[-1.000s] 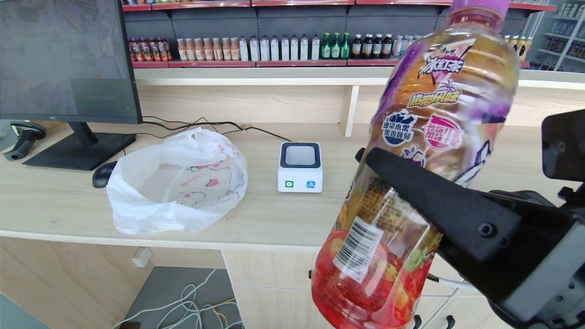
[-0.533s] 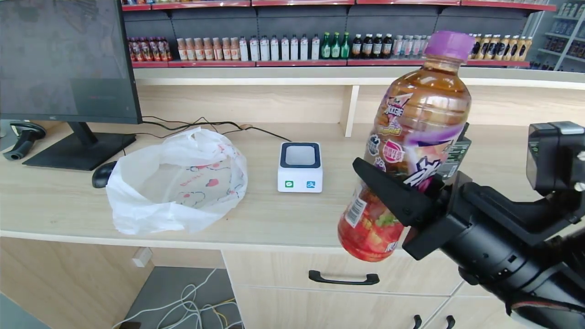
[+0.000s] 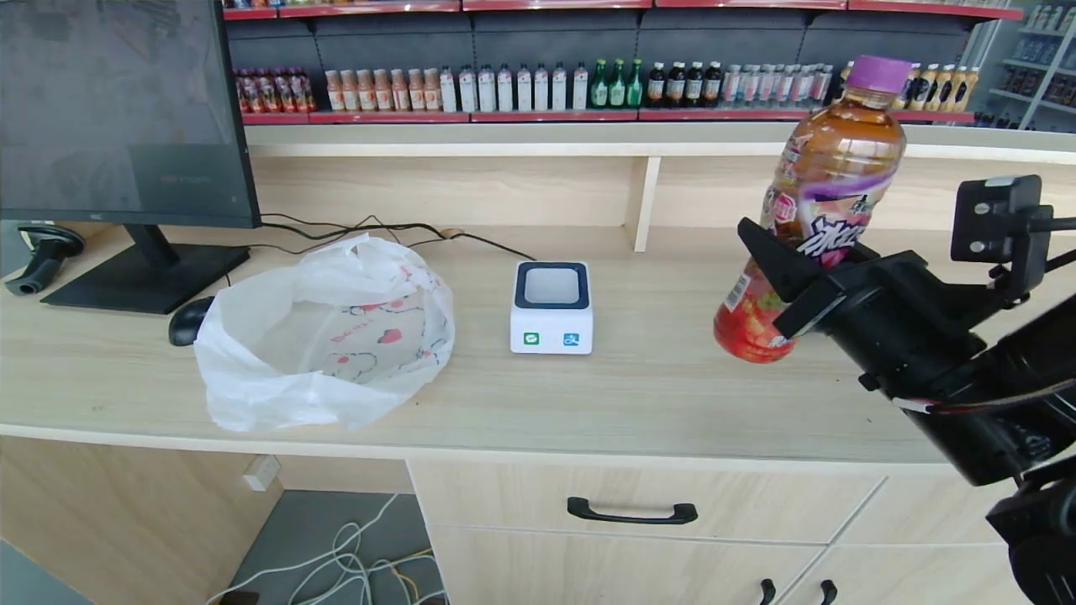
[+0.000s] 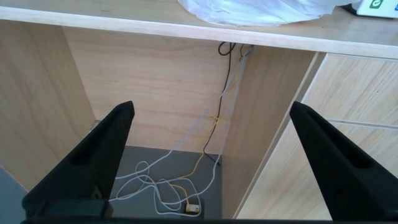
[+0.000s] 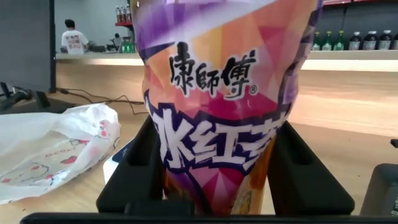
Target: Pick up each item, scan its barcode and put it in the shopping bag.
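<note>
My right gripper (image 3: 811,281) is shut on an iced tea bottle (image 3: 811,210) with a purple cap, holding it nearly upright in the air above the right part of the counter (image 3: 639,395). A barcode shows low on the bottle's left side. In the right wrist view the bottle (image 5: 224,106) sits between the black fingers (image 5: 140,168). The white scanner box (image 3: 551,307) stands mid-counter, left of the bottle. The open white shopping bag (image 3: 324,336) lies further left. My left gripper (image 4: 211,162) hangs open below the counter edge, with nothing in it.
A monitor (image 3: 126,109) on its stand, a black mouse (image 3: 189,319) and a handheld scanner (image 3: 42,256) occupy the counter's left end. Cables run behind the bag. A raised shelf with a divider (image 3: 643,202) backs the counter. Drawers (image 3: 630,510) sit below.
My right arm has carried the bottle away from the camera, to the right and out over the counter; it has turned so that its barcode faces further left. The left arm, bag and scanner have not moved.
</note>
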Available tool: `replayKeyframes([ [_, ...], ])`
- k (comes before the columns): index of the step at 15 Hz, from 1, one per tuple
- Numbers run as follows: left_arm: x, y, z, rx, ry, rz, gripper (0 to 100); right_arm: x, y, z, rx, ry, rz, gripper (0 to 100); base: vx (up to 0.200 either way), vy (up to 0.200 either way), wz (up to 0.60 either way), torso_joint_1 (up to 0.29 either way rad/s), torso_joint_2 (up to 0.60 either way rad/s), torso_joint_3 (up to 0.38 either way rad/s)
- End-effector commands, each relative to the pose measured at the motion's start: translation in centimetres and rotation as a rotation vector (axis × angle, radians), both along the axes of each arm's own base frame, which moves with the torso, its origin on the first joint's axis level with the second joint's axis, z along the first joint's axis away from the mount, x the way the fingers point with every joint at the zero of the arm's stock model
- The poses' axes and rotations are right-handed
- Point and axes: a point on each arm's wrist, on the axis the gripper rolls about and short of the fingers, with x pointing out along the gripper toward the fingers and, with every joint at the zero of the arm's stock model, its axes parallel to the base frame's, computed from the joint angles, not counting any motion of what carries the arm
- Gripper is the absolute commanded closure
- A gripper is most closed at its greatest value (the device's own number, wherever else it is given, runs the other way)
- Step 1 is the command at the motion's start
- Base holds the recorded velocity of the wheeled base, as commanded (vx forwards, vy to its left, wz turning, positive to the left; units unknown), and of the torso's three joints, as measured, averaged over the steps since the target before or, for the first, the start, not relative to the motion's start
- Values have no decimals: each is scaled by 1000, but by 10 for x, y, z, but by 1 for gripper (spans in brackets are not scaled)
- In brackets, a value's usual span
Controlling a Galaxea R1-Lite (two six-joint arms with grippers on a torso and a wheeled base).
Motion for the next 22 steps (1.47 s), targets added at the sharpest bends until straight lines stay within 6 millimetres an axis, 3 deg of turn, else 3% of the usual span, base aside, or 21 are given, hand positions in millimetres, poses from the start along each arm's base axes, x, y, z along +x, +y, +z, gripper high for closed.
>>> replayKeyframes([
  [1,0,0,0,0,0,1,0,21,-7,3,9,-20,-55,100,0,0,0,0,0,0],
  [3,0,0,0,0,0,1,0,31,-4,2,11,-20,-61,100,0,0,0,0,0,0],
  [13,0,0,0,2,0,-1,0,33,-8,2,14,-18,-86,100,0,0,0,0,0,0],
  [17,0,0,0,2,0,-1,0,33,-9,2,14,-18,-88,100,-200,0,0,7,5,-2],
  [22,0,0,0,0,-2,-1,0,33,-15,4,17,-26,-108,100,0,80,0,1,-4,3],
])
